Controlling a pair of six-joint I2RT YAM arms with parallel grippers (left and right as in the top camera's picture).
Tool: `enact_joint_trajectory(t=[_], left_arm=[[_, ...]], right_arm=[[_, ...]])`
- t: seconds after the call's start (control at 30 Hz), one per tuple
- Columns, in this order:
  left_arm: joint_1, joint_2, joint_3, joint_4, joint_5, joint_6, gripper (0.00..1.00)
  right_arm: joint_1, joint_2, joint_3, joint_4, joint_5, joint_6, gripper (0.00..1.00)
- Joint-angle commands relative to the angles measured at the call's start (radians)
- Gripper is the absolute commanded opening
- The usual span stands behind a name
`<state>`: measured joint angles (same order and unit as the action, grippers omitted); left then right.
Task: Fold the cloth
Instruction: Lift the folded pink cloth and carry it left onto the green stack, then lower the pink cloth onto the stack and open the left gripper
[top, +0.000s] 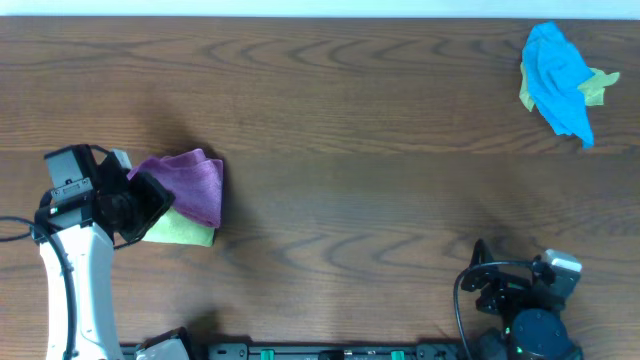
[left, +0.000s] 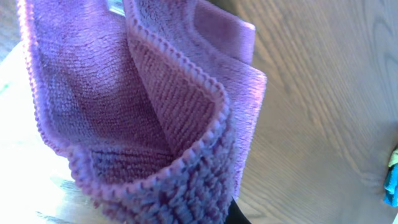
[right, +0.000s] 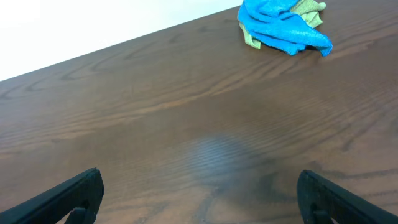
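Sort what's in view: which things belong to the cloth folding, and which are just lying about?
In the job: purple cloth, left gripper at it.
Lying about: lime cloth partly under it, blue cloth and yellow-green cloth in the far corner, open right gripper.

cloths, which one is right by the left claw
The purple cloth, over a yellow-green cloth at the left; the blue cloth is far off in the far right corner.
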<state>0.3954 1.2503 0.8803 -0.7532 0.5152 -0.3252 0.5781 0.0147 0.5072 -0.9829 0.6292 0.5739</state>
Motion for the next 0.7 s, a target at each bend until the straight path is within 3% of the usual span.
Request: enact_joint_trajectory(t=[0.0, 0.47, 0.67], left_arm=[[0.025, -0.009, -0.016, 0.0, 0.014, 0.034, 0.06], [0.147, -0.009, -0.043, -0.04, -0.003, 0.092, 0.06], [0.151, -0.009, -0.043, -0.064, -0.052, 0.093, 0.23]], right_arm=[[-0.007, -0.006, -0.006, -0.002, 0.018, 0.013, 0.99], [-0.007, -0.006, -0.006, -0.002, 0.018, 0.013, 0.99], [-0.007, -0.006, -0.006, -0.002, 0.018, 0.013, 0.99]])
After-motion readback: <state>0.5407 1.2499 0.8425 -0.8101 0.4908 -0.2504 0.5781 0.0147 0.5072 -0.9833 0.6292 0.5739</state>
